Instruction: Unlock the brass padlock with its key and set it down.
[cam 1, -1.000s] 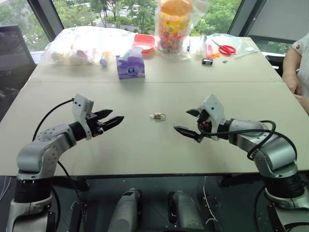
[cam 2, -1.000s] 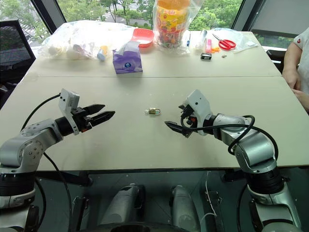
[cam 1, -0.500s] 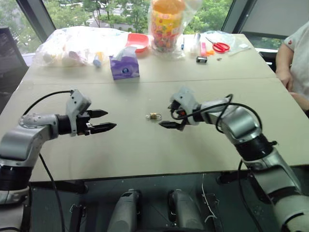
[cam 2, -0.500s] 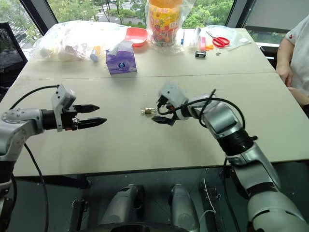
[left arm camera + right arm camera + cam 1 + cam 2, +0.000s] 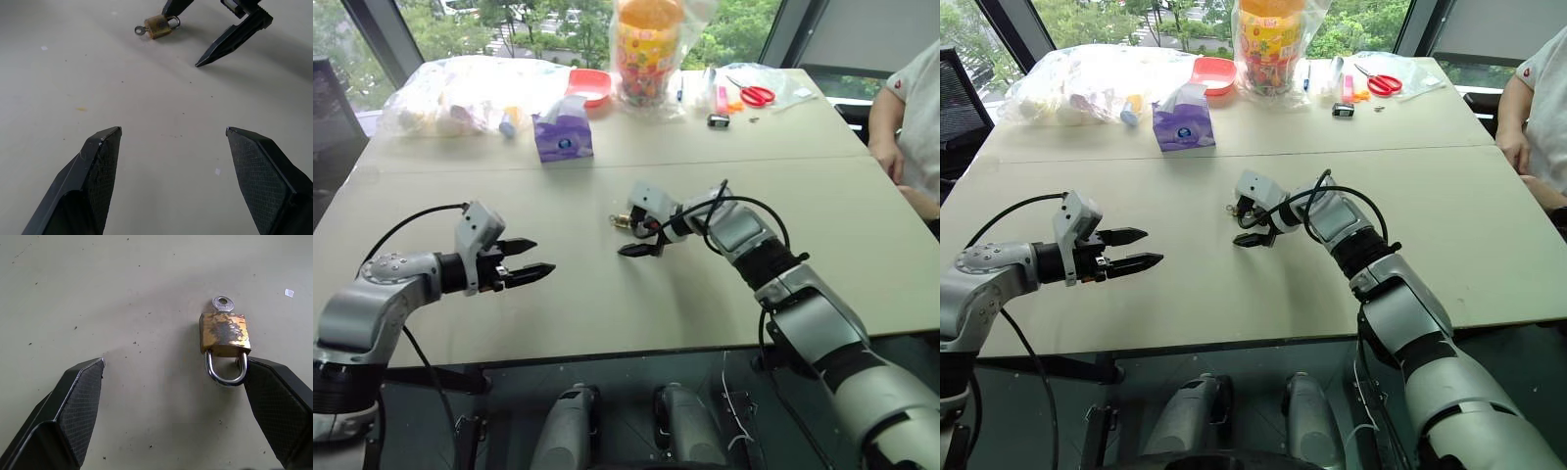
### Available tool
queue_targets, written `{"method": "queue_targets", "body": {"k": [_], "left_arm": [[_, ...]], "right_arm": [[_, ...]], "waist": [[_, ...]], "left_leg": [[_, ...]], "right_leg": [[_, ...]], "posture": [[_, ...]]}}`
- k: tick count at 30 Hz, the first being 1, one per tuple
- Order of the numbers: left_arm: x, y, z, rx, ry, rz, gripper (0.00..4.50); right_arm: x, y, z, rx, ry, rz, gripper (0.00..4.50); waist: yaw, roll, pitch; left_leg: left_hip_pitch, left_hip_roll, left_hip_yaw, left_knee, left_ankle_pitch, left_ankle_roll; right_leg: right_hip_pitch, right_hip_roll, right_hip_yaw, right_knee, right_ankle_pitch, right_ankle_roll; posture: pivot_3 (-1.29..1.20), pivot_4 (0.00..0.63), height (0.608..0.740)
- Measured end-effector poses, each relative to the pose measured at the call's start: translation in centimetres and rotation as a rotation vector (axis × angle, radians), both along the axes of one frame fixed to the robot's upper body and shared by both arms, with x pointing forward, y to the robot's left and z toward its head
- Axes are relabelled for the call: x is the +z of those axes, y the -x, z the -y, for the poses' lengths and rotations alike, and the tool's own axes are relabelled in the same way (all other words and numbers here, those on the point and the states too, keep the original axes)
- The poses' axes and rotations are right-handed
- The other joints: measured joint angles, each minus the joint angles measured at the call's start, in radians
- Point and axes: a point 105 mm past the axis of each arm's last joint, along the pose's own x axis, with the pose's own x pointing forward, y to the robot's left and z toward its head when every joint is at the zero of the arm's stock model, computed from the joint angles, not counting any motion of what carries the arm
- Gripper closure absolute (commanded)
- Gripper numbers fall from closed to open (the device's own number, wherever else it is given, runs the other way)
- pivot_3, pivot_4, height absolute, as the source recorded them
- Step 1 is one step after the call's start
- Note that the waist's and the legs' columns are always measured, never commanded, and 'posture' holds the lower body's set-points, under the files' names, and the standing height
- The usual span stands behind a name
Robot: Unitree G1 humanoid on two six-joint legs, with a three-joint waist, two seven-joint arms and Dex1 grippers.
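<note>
Your right tool (image 5: 173, 367) stood with its two black fingers spread wide, low over the pale beige bench (image 5: 607, 294). The small yellow-gold brass padlock (image 5: 224, 335) lay flat on the bench just ahead of that tool, off toward one finger rather than centred in the gap. Its thin silvery U-shaped shackle (image 5: 226, 372) pointed back at the tool, and that finger's tip (image 5: 259, 374) sat right beside the shackle; contact could not be told. The tiny silvery key (image 5: 222, 304) stuck out of the padlock's far end. Your left tool (image 5: 171, 132) was only part open and empty, well short of the padlock.
</note>
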Motion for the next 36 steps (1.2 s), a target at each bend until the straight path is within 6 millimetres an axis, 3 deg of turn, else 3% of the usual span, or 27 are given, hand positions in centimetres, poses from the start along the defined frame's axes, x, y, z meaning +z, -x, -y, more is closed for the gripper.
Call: {"method": "queue_targets", "body": {"k": [6,14,19,25,30,36], "left_arm": [[-0.1,0.0,0.0,0.02,0.004,0.004,0.95],[-0.4,-0.7,-0.1,0.048,0.027,0.002,0.95],[-0.9,-1.0,-0.6,0.072,0.018,-0.01,0.95],[-0.3,-1.9,-0.6,0.077,0.015,0.017,0.95],[-0.9,-2.2,0.1,0.06,0.019,0.013,0.95],[-1.5,-1.9,-0.2,0.078,0.011,-0.002,0.95]], "right_arm": [[0.3,0.2,-0.2,0.046,-0.023,-0.005,0.0],[2.3,2.7,-2.2,0.213,-0.101,0.038,0.0],[2.7,3.7,-2.0,0.247,-0.098,0.046,0.0],[2.4,2.4,-1.4,0.208,-0.064,0.099,0.0],[1.1,0.6,-1.4,0.15,-0.038,0.068,0.0],[0.1,-0.1,-1.2,0.144,-0.013,0.067,0.0]], "waist": [[0.0,0.0,0.0],[0.003,0.0,0.0],[0.005,0.0,0.0],[0.003,0.0,0.0],[0.0,0.0,0.0],[0.0,0.0,0.0]], "left_leg": [[0.0,0.0,0.0,0.0,0.0,0.0],[0.0,0.0,0.0,0.0,0.0,0.0],[-0.001,0.0,0.0,0.001,0.0,0.0],[0.0,0.0,0.0,0.001,0.0,-0.001],[-0.001,0.0,0.001,0.0,0.0,0.0],[0.0,0.0,0.001,0.0,0.0,0.0]], "right_leg": [[0.0,0.0,0.0,0.001,0.0,0.0],[-0.001,0.0,0.0,0.001,0.001,0.002],[-0.001,0.0,0.0,0.001,0.0,0.0],[-0.001,0.0,0.0,0.001,0.0,0.0],[-0.001,0.0,0.0,0.001,0.0,0.001],[-0.001,0.0,0.0,0.001,0.001,0.002]], "posture": [[0.0,0.15,0.74],[0.0,0.15,0.74],[0.0,0.15,0.74],[0.0,0.15,0.74],[0.0,0.15,0.74],[0.0,0.15,0.74]]}}
